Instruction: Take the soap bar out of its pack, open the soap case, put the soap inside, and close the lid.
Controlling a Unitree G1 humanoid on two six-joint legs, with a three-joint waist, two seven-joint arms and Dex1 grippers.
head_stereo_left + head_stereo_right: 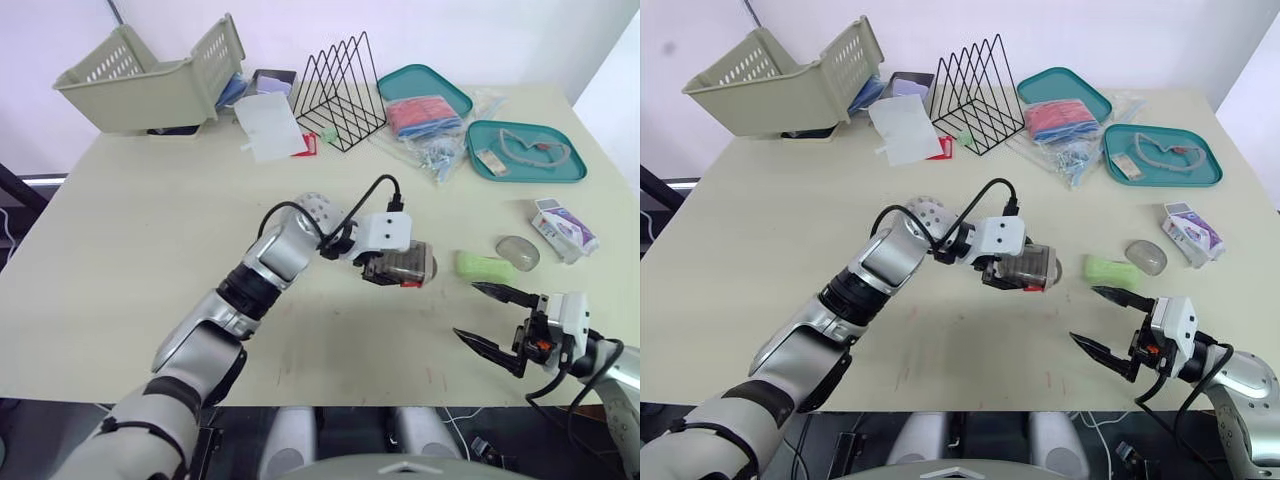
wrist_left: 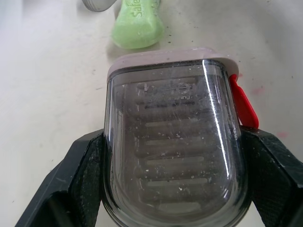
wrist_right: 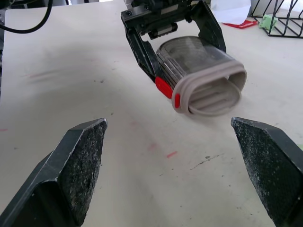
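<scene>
Soap case (image 1: 405,263) gripped in the left jaws at mid-table, with the green soap bar (image 1: 485,266) lying loose just to its right.
The case is smoky-clear with a pale rim and a red latch. It lies on its side between the two black fingers (image 2: 80,184), which press on its long flanks, and its pale end points right toward the soap. I cannot tell whether it touches the table (image 1: 150,250). The soap lies bare on the table, with a clear oval piece (image 1: 517,252) just beyond it to the right and the white-and-purple soap pack (image 1: 565,228) further right. The right jaws are spread wide with nothing between them, low over the near right edge and apart from the soap. Along the far side stand two teal trays (image 1: 525,150), a black wire rack (image 1: 340,90) and a beige basket (image 1: 150,80).
</scene>
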